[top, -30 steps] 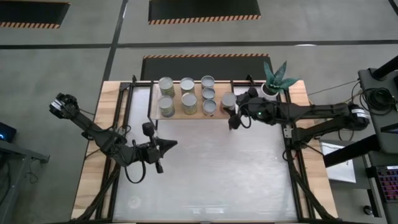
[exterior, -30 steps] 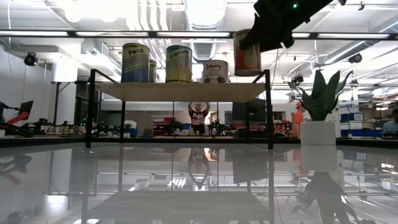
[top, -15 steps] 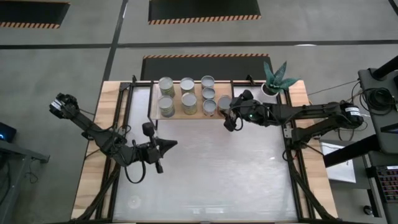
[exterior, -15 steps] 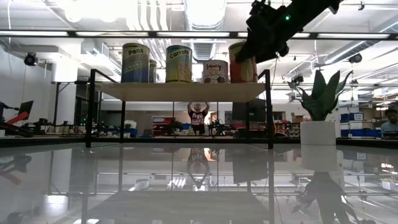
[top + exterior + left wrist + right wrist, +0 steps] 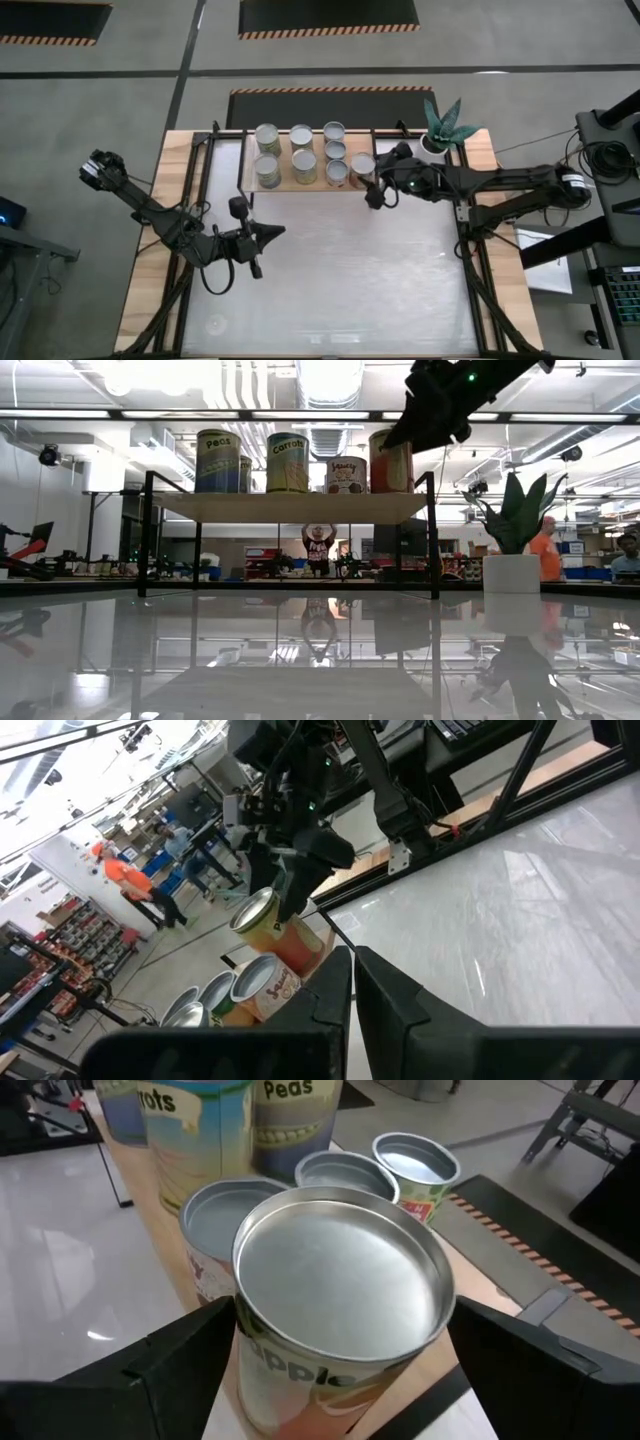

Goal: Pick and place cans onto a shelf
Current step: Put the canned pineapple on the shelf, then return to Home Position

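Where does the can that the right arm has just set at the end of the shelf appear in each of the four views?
High view: the can at the shelf's right end.
Low view: rightmost on the board, under the right end effector.
Left wrist view: tilted, orange label.
Right wrist view: large, central, between the open fingers.
Shared landmark: the Saucy can.

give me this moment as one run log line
phase: release | right end effector: open around can set on shelf right end | left end effector: shut, idle over table | cans on shelf: eight
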You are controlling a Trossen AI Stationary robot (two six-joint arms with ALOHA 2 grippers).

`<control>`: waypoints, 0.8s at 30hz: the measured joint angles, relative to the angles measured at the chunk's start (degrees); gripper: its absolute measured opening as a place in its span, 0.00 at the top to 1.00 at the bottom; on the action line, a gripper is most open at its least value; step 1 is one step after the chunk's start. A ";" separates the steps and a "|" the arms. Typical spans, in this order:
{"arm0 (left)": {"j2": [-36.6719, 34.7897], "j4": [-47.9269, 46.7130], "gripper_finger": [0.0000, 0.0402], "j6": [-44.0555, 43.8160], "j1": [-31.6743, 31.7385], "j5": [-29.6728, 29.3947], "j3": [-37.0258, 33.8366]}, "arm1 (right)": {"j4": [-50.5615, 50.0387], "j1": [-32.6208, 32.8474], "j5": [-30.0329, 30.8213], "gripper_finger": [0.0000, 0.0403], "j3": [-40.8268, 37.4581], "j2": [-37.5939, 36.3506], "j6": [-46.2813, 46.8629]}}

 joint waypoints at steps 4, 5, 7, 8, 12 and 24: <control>0.00 0.02 1.00 -0.04 0.00 0.02 0.00 | -1.36 0.00 0.00 0.13 0.00 -1.67 0.00; 0.00 0.00 1.00 -0.04 0.00 0.02 0.00 | -1.50 0.02 0.00 0.13 0.00 -2.02 0.05; 0.00 0.00 1.00 -0.04 0.00 0.02 0.00 | -2.06 0.02 -0.47 0.13 0.00 -2.70 0.35; 0.00 0.02 1.00 -0.04 0.00 0.02 0.00 | -2.29 0.02 -1.21 0.13 0.00 -3.01 0.42; 0.00 0.00 1.00 -0.41 0.00 0.02 0.00 | -2.64 0.56 -4.27 0.13 0.00 -5.01 2.26; -9.42 -15.35 1.00 -13.06 -13.44 -10.04 -0.33 | -11.37 14.97 2.04 0.19 -1.00 -19.59 3.19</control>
